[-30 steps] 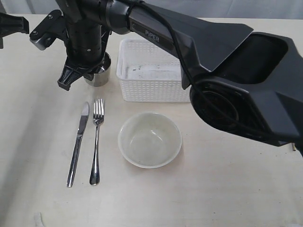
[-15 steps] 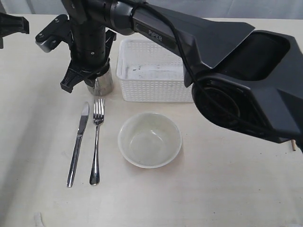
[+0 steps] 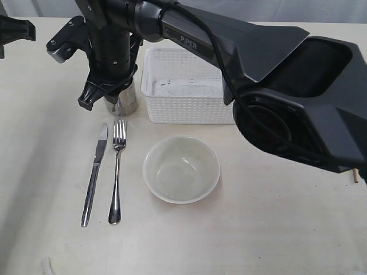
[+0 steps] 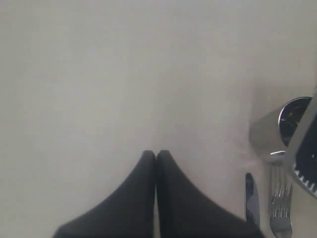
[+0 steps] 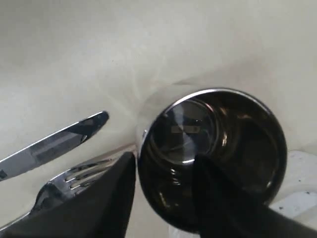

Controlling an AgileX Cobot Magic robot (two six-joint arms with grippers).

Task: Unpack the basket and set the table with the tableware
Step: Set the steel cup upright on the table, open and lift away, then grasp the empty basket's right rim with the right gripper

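Note:
A shiny steel cup (image 3: 123,102) stands upright on the table (image 3: 258,229), left of the white lattice basket (image 3: 183,109). My right gripper (image 3: 106,94) reaches across to it and is open. In the right wrist view one finger (image 5: 106,193) is outside the cup (image 5: 237,124) with a pale gap to its wall, and the other finger reaches inside the rim. A steel knife (image 3: 94,172) and fork (image 3: 117,172) lie side by side below the cup, with the off-white bowl (image 3: 181,169) to their right. My left gripper (image 4: 156,153) hangs shut over bare table.
The right arm's large black body (image 3: 287,97) crosses over the basket and hides the table's right rear. The left arm (image 3: 14,31) sits at the far left corner. A thin wooden tip (image 3: 355,175) peeks out at the right edge.
The right gripper's fingers have spread apart around the cup's rim. The cup has come slightly nearer the fork and now stands on the table. The left arm is still.

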